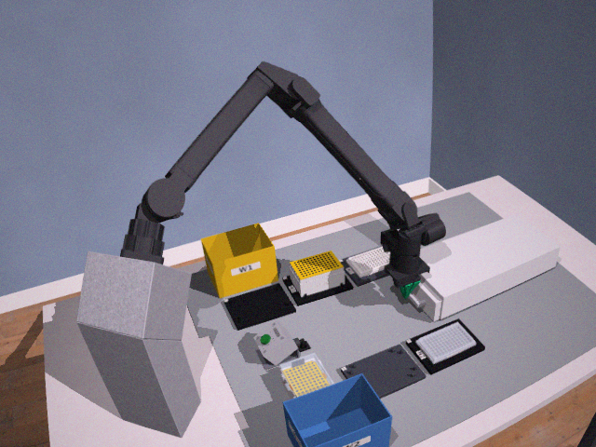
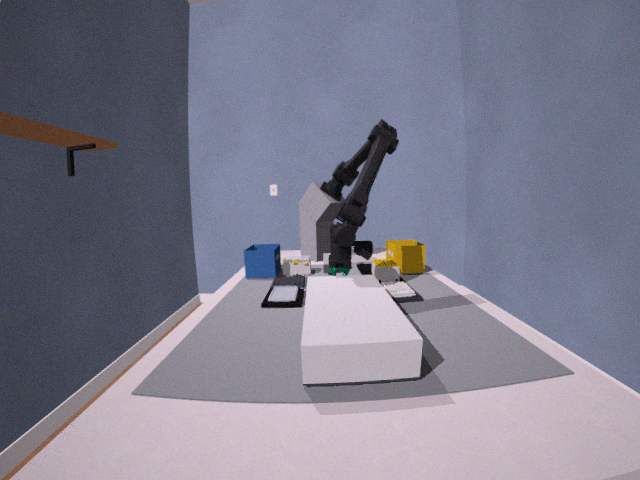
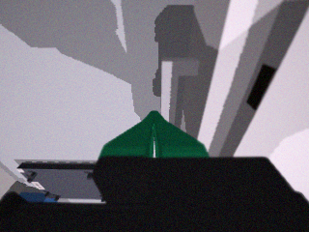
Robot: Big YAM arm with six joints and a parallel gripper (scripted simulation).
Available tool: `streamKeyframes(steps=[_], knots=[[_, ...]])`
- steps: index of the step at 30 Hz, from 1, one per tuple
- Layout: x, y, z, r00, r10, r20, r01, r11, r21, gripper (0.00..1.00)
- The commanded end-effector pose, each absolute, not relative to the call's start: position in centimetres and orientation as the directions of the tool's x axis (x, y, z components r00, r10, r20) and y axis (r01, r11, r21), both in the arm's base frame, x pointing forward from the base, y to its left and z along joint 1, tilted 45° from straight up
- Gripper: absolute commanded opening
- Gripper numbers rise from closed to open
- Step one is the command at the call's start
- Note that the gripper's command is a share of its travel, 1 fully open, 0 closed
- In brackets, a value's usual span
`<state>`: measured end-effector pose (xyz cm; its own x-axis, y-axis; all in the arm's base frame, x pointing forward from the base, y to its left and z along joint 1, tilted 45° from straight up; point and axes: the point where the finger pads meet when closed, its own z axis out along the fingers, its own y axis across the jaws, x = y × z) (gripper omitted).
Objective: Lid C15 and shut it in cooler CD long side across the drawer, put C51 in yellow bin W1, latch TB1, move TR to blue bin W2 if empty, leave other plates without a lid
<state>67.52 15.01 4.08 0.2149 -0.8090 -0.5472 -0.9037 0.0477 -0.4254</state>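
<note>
Plain blue-grey walls (image 2: 320, 77), darker on left side. Brown wooden wall shelf (image 2: 46, 133) on black bracket (image 2: 74, 155), upper left. Small white wall plate (image 2: 273, 189) on far wall. Long white bench top (image 2: 310, 439); wood-plank floor (image 1: 19, 336) beyond.

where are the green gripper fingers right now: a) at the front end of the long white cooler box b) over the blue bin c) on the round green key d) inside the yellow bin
a: the shut green gripper hangs at the front end of the long white cooler box, holding nothing, well away from the yellow bin, the blue bin and the round green key.
</note>
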Motion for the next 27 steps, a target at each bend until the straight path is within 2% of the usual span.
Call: streamKeyframes(steps=[1,18,27], knots=[[70.2,13.6,5.6,0.23,-0.813,-0.535,-0.876,0.066,-0.477,0.0],[70.2,13.6,5.6,0.23,-0.813,-0.535,-0.876,0.066,-0.477,0.0],[68.0,14.7,6.5,0.241,-0.808,-0.537,-0.874,0.06,-0.482,0.0]])
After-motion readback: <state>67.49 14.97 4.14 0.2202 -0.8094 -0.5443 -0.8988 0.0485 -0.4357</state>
